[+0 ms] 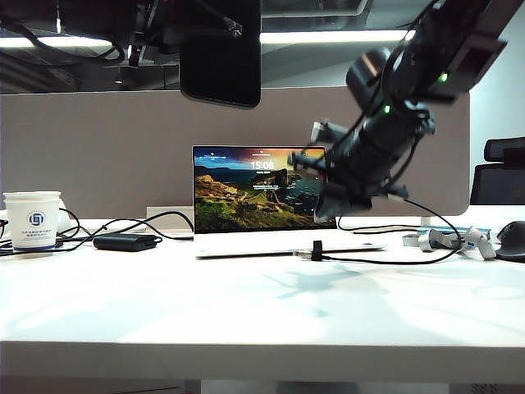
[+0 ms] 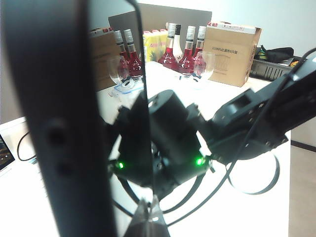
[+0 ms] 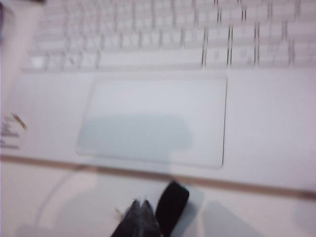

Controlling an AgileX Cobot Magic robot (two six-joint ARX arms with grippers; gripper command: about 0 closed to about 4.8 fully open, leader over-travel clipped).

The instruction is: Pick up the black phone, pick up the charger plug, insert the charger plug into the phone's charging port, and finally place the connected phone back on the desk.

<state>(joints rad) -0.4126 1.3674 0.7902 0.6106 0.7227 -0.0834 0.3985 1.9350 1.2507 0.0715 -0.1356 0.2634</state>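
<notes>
Found the black phone [image 1: 220, 53] raised well above the counter [image 1: 262, 320], clamped in the left hand [image 2: 145, 222] at the top left of the exterior view. Judged to be parked there on purpose: lower edge hanging free and facing down, presumably to keep the charging port clear for a plug brought up from below.

Found the right hand [image 3: 140, 219] a little above the counter's surface, just in front of the open laptop [image 1: 246, 189], fingers pressed together with no gap showing. Noted the charger plug [image 3: 172, 206] lying on the counter below those fingers, not between them, with its cable [image 1: 385, 261] trailing off to the right across the counter. Cannot tell from the blurred wrist view whether anything thin is pinched; looks like a closure that landed above the plug.

Assessed step in hand: pick-up of the plug, not yet secured. Likely to need reopening and a shift down onto the plug body. Risk flagged: nudging the plug away or snagging the cable.
</notes>
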